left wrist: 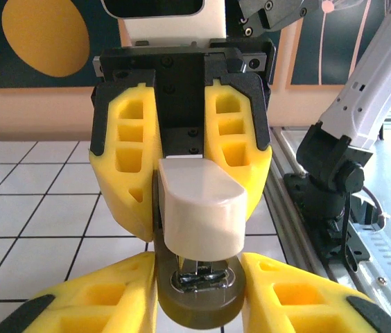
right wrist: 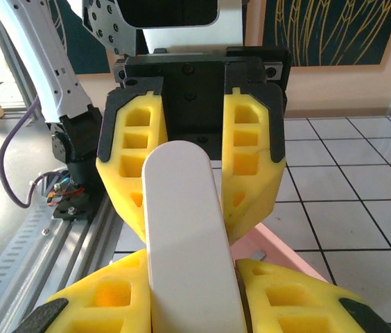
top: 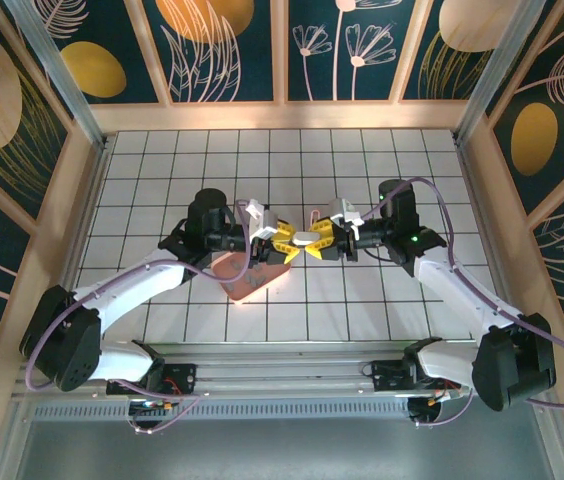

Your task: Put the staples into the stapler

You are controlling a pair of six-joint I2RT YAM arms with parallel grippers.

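The stapler (top: pixel 306 239) hangs above the table's middle, between both grippers. In the left wrist view its whitish top (left wrist: pixel 202 208) stands lifted off the dark base (left wrist: pixel 199 305), and a shiny metal plate shows between them. My left gripper (left wrist: pixel 199 288) is closing its yellow fingers on both sides of the base end. My right gripper (right wrist: pixel 194 281) is shut on the other end, with the long white top (right wrist: pixel 185 229) running between its fingers. Several small grey slivers, staples, lie on the pink tray (right wrist: pixel 282 260) below. I cannot tell if staples sit inside the stapler.
The pink tray (top: pixel 252 275) lies on the tiled table under the left gripper (top: pixel 282 243), just left of the right gripper (top: pixel 324 243). A metal rail (left wrist: pixel 334 229) with the arm bases runs along the near edge. Wooden walls enclose the table.
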